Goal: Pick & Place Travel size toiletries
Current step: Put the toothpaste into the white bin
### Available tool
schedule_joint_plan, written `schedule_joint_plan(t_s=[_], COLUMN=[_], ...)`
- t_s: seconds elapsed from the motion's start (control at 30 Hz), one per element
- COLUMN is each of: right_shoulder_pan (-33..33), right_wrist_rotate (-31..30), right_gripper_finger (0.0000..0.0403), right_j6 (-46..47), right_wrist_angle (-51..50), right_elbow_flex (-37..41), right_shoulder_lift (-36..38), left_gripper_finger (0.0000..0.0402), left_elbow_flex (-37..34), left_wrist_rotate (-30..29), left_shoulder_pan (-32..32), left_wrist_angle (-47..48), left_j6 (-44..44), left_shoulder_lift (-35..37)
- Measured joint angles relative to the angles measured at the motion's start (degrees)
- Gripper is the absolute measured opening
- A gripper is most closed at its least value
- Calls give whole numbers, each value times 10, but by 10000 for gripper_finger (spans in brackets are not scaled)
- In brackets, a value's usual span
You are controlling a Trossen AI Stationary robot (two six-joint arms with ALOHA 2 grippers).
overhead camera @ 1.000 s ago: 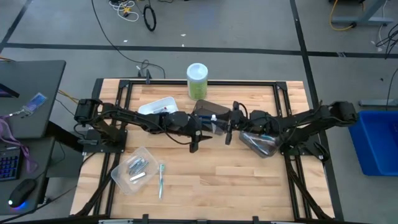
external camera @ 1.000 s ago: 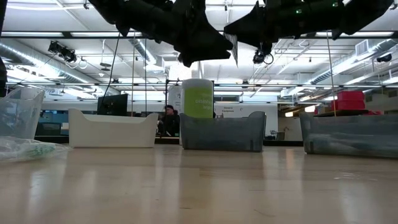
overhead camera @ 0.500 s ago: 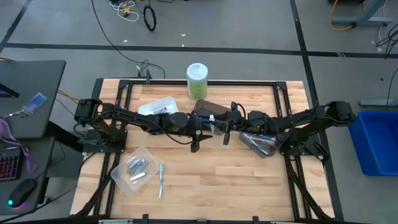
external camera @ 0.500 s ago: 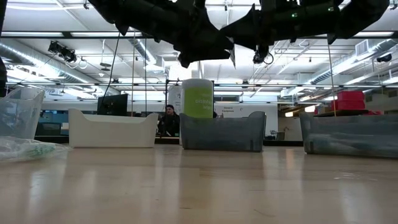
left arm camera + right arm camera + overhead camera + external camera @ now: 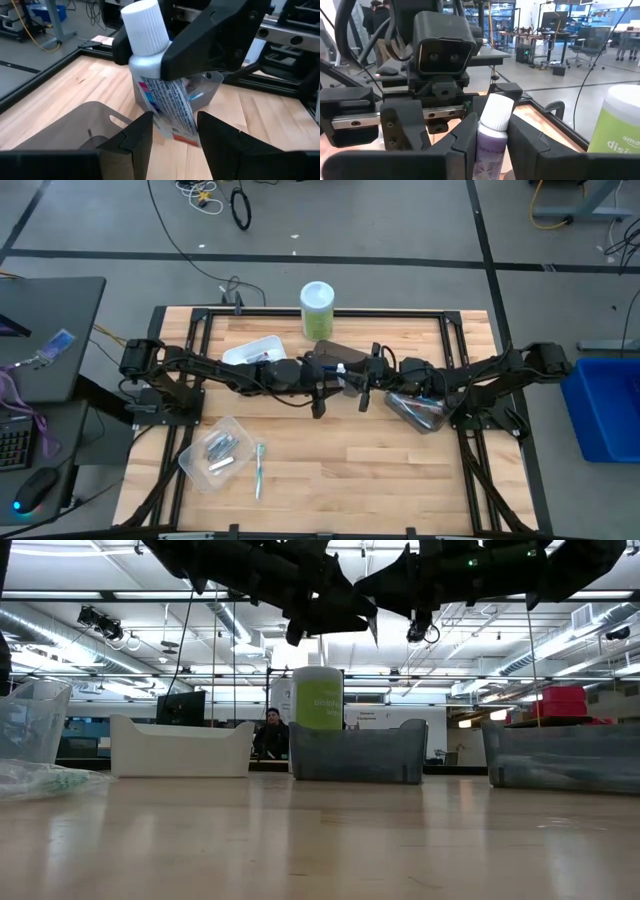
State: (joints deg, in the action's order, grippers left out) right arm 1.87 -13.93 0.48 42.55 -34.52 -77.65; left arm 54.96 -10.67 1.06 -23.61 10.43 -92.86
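Holding: the right claw (image 5: pixel 492 124) was clenched on a small tube (image 5: pixel 150 65) with a white cap, up in the air over the middle of the counter (image 5: pixel 350 470).
Tube: it was tilted, with the cap end up and the printed end down.
Left claw: the left claw (image 5: pixel 175 120) was released, with one finger on each side of the tube's low end. I could not tell if the fingers touched it.
Under the claws: a dark bin (image 5: pixel 330 352) sat on the counter, just beside the spot where the two claws met.
Far side: a tall green can (image 5: pixel 317 310) with a white lid stood behind the dark bin, and a white bin (image 5: pixel 250 348) sat to its left.
Right side: another dark bin (image 5: pixel 420 412) sat under the right arm.
Near left: a clear bin (image 5: pixel 200 468) had some small silver things in it.
Toothbrush: a teal and white toothbrush (image 5: pixel 258 470) lay on the counter just right of the clear bin.
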Motion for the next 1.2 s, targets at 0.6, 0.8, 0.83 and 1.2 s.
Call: schedule_joint_plan(t_s=[0.6, 0.8, 0.83, 1.2], right_shoulder_pan=[11, 11, 11, 12], right_wrist_rotate=[0, -14, -14, -50], right_gripper_finger=[94, 98, 101, 137], right_j6=[-9, -9, -13, -15], right_wrist_angle=[14, 12, 12, -5], right_elbow_flex=[0, 0, 0, 0], right_shoulder_lift=[0, 0, 0, 0], left_gripper_finger=[85, 40, 34, 13], left_elbow_flex=[0, 0, 0, 0], left_wrist_rotate=[-33, -33, -33, -34], left_shoulder_pan=[-1, -2, -2, -3], left_wrist_angle=[-4, -4, -4, -3], left_j6=[8, 9, 9, 9], left_shoulder_lift=[0, 0, 0, 0])
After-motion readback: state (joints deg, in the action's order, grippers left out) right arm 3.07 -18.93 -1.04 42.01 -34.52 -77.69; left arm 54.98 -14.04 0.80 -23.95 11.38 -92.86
